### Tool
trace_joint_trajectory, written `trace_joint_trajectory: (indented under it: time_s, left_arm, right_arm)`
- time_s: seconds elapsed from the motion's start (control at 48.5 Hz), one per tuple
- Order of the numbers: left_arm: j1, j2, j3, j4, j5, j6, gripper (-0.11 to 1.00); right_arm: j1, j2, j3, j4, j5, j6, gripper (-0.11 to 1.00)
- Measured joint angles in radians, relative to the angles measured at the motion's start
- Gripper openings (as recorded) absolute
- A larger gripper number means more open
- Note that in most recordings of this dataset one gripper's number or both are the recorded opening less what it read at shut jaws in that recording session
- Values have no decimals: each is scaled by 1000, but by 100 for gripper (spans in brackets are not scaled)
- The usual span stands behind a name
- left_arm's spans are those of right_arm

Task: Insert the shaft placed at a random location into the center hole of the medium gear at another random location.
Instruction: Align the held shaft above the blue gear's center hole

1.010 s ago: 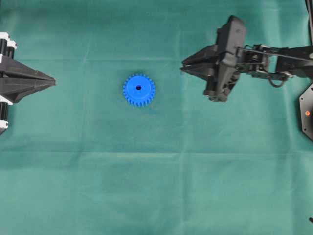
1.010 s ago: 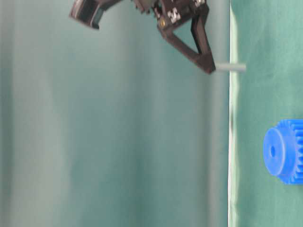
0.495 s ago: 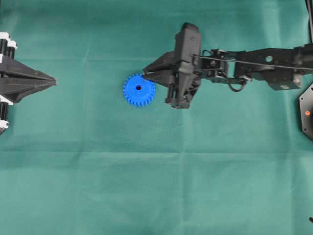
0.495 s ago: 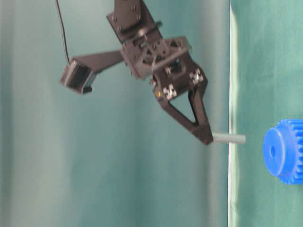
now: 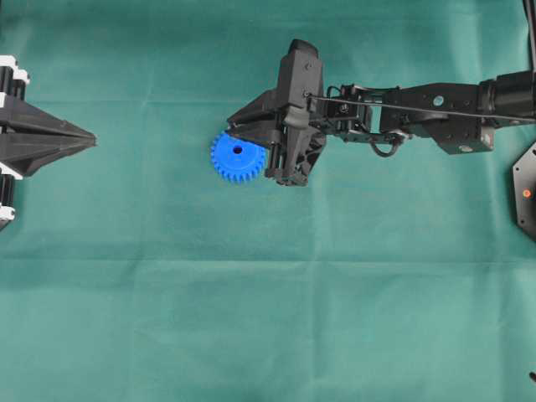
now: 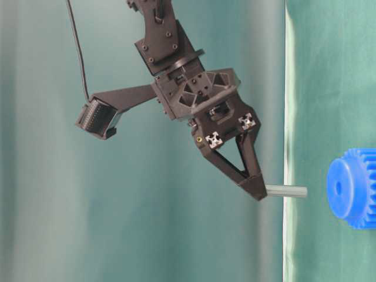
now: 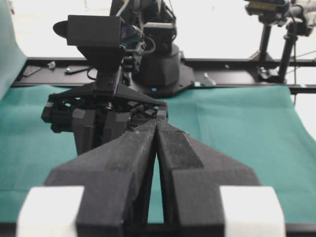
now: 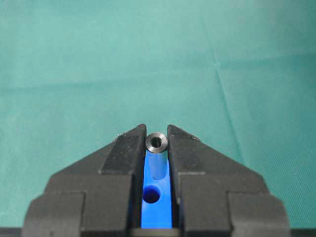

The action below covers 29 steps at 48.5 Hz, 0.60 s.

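While the left pincer [image 5: 84, 140] sits closed and idle at the tabletop's [image 5: 268, 318] edge, the right pincer [image 5: 234, 130] has carried the shaft [image 6: 286, 191] across within the last second, from well apart to directly over the medium gear [image 5: 236, 157]. Its jaws are clamped on the shaft, which points down at the gear but is not yet touching it. From the right wrist view, the center hole [image 8: 151, 194] lies just short of the shaft's line, so a small correction seems needed before lowering.
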Motion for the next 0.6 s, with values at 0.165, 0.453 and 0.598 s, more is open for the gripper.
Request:
trace_joint_trajectory:
  time_s: [0.165, 0.453, 0.598]
  left_arm:
    - [0, 0, 0, 0, 0, 0, 0]
    - [0, 0, 0, 0, 0, 0, 0]
    - [0, 0, 0, 2, 0, 0, 0]
  right_arm:
    - [0, 0, 0, 2, 0, 0, 13]
    - [0, 2, 0, 2, 0, 0, 13]
    - [2, 14, 0, 3, 0, 0, 13]
